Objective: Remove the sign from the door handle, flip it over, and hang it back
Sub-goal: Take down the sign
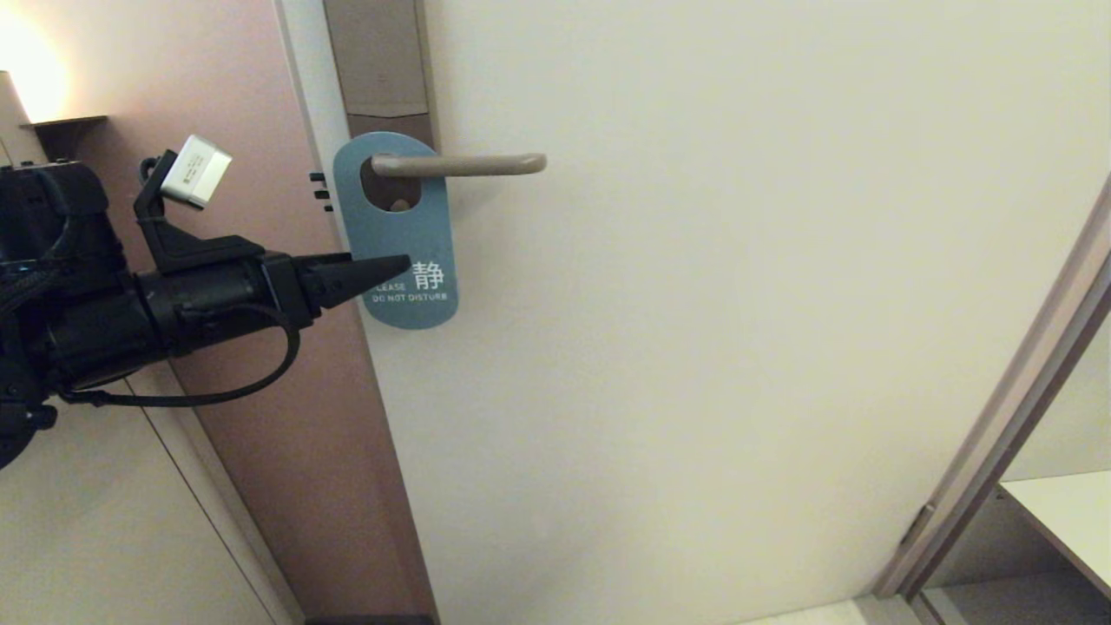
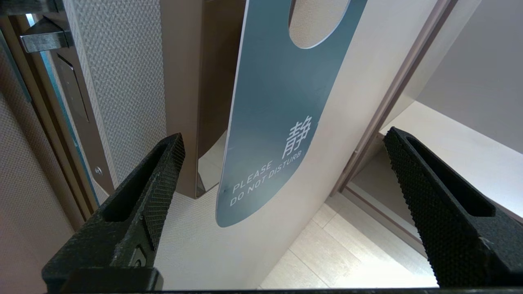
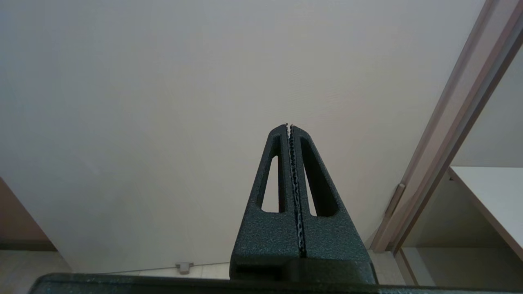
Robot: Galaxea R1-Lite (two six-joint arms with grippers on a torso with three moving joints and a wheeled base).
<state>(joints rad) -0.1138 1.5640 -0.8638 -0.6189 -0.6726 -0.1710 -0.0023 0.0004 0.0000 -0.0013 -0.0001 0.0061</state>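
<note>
The sign (image 1: 395,234) hangs on the door handle (image 1: 460,164) by its oval hole, blue face outward, white "PLEASE DO NOT DISTURB" and a Chinese character near its lower end. It sits at the inner end of the lever, against the backplate (image 1: 379,61), and hangs a little tilted against the pale door (image 1: 738,347).

The left gripper (image 2: 282,147) reaches in level from the hinge-less edge of the door, its jaws released and spread wide. In the left wrist view the lower half of the sign lies ahead of the gap between the jaws, nearer one finger (image 2: 163,171) than the other, and neither finger touches it. From the head view the gripper's tip (image 1: 395,263) overlaps the sign's lower part, just beside the printed words; whether it grazes the face I cannot tell from there.

The right gripper (image 3: 289,125) is parked away from the handle, jaws clenched together on nothing, pointing at the bare door with a doorframe (image 3: 457,134) off to the side.
</note>
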